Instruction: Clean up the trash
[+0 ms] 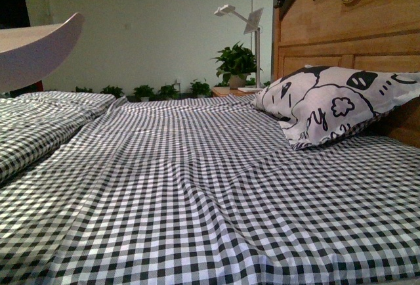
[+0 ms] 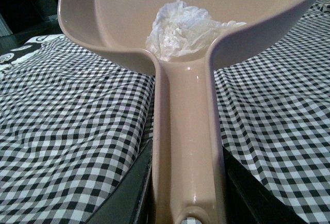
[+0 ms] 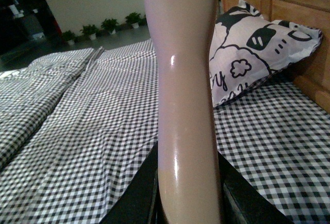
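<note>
Dim indoor light, soft shadows in the checked bedspread (image 1: 197, 186) folds, glare streak on pink handle (image 3: 178, 167)

Looks like a bedroom: checkered bed (image 1: 197, 186), pillow (image 1: 331, 104), wooden headboard (image 1: 354, 29), a lamp (image 1: 239, 19) and plants (image 1: 235, 62) nearby.

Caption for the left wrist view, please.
Left gripper holds a pink dustpan by its handle, a crumpled white paper wad inside, above the checked bedsheet.

Bed (image 1: 197, 193) under black-white gingham cover; cartoon-print pillow (image 1: 328, 104) lying on it against wooden headboard (image 1: 354, 42).
</note>
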`<state>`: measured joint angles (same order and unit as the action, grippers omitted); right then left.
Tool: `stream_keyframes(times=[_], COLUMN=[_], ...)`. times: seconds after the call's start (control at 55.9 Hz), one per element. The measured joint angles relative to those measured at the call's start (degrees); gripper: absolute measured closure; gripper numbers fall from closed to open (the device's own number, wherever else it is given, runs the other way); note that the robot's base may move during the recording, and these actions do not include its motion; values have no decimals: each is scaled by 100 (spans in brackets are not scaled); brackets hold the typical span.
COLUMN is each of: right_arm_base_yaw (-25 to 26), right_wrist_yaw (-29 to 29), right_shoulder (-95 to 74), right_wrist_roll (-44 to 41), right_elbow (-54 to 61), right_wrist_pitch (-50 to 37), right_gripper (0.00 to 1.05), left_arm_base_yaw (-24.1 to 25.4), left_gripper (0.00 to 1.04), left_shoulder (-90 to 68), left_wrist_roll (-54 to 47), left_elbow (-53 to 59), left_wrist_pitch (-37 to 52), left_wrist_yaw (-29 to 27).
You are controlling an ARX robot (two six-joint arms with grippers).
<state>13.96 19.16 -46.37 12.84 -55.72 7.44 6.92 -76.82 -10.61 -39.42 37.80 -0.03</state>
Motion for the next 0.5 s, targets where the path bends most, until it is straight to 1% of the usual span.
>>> stream_keyframes(times=[0.215, 0.501], right_arm_base_yaw=[31, -103], right_wrist_yaw=[297, 225], right_shoulder=[264, 339], right_wrist_roll=[50, 116], right_elbow=[98, 184], right_wrist_pitch=[153, 197], right_gripper=[84, 84], left_arm_base_yaw=[-85, -120], left_gripper=[76, 76], left_shoulder=[396, 522], left_wrist_roll=[59, 170], left_elbow=[354, 514], left_wrist_pitch=[-55, -72], left_wrist_yaw=[-52, -109])
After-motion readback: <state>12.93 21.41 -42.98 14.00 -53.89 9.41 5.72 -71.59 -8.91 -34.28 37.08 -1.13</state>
